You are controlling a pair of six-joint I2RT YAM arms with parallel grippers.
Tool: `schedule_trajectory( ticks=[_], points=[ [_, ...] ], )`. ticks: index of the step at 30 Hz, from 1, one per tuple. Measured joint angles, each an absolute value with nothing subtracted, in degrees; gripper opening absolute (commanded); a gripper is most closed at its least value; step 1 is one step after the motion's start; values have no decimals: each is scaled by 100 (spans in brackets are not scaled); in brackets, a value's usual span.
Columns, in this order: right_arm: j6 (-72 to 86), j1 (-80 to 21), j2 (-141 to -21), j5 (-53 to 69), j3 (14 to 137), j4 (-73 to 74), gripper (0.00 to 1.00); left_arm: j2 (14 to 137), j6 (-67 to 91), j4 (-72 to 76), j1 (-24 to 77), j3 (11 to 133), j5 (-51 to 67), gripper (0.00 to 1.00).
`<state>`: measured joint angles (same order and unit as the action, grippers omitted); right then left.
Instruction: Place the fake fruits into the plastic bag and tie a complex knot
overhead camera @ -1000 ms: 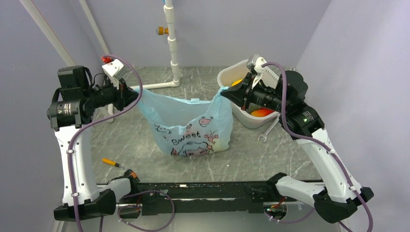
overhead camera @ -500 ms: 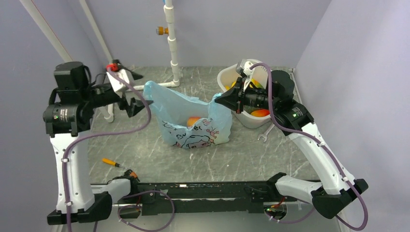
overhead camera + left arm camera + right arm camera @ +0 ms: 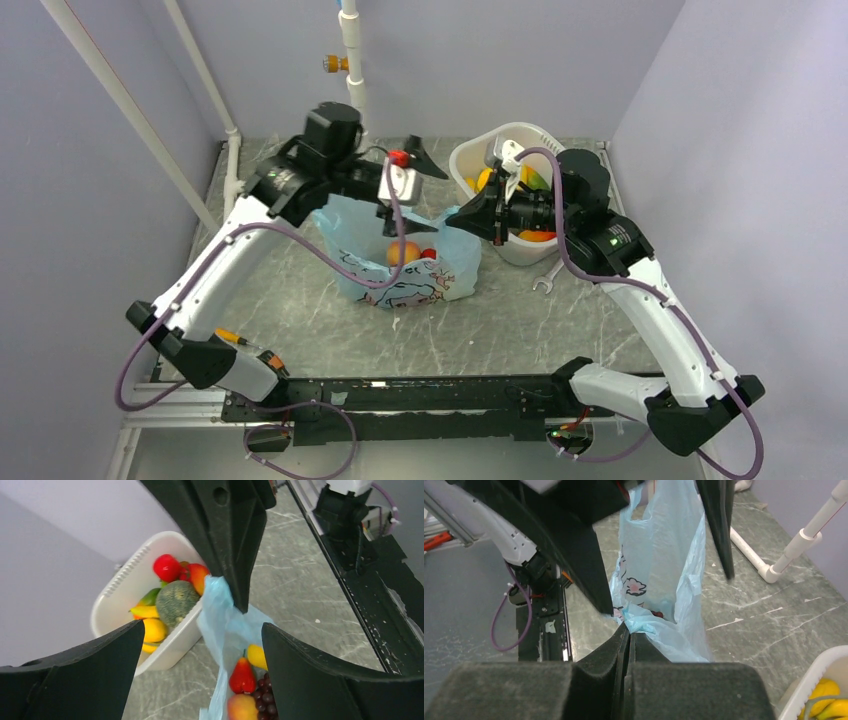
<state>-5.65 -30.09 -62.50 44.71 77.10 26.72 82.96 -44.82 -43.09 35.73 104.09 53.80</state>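
Plastic bag: the light-blue plastic bag (image 3: 445, 272) sits on the grey marbled desk (image 3: 500, 330). Its mouth gapes upward, and dark lettering and pink cartoon prints show on its near face.
Right gripper: the right gripper (image 3: 468, 214) is at the bag's upper right edge. Its jaws are pressed fully together on a fold of the blue film and hold that edge up in a peak.
Left gripper: the left gripper (image 3: 412, 196) hangs just above the bag's open mouth. Its jaws are spread wide with nothing between them, and its wrist view looks at a slant into the bag.
Fruits in the bag: a red pear (image 3: 242, 676), a yellow fruit (image 3: 256, 656), dark grapes (image 3: 265, 700) and a peach-orange fruit (image 3: 241, 707) lie bunched together inside the bag, low down.
Basket: a white slotted basket (image 3: 462, 160) stands close beside the bag's right side. I cannot tell whether the film touches its wall.
Fruits outside the bag: a red fruit (image 3: 167, 567), a green netted melon (image 3: 175, 600) and a yellow lemon (image 3: 153, 630) are piled in that basket, right of the bag.
Wrench: a silver wrench (image 3: 548, 277) lies flat on the desk, right of the bag and apart from it.
Screwdriver: an orange-handled screwdriver (image 3: 229, 336) lies on the desk, left of the bag and nearer to me, well apart from it.
Pipe: a white pipe (image 3: 352, 70) stands upright behind the bag.
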Motion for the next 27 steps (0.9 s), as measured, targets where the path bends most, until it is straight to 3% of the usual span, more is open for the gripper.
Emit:
schedule_trajectory(
  ticks=[7,8,11,12,15,17,19,20,22,27],
  points=[
    [-871,-3009,-6182,4694,7776,2952,0,8611,-5065,-4294,4224,10241,5190,57],
    [-913,-3009,-6182,4729,7802,3004,0,8619,-5164,-4311,4254,10243,5166,47],
    [-1114,-2995,-6182,4783,7878,3083,0,8654,-5411,-4473,4303,10243,5183,4],
    [-1175,-2961,-6182,4788,7918,3111,2,8665,-5454,-4545,4327,10239,5192,0],
    [-1345,-2943,-6178,4759,8071,3428,19,8674,-5492,-4488,4333,10202,5190,0],
    [-1507,-2950,-6171,4652,8259,3798,45,8632,-5389,-4320,4340,10084,5162,0],
    [-1669,-2963,-6038,4464,8370,4104,82,8534,-5105,-4051,4296,9813,5140,0],
    [-1726,-2969,-5902,4313,8364,4228,93,8477,-4910,-3896,4248,9649,5131,0],
    [-1848,-2971,-5435,3911,8160,4298,99,8416,-4523,-3699,4154,9474,5133,0],
    [-1865,-2971,-4362,3330,7126,3835,99,8368,-3308,-3050,3946,9430,5151,0]
  ],
)
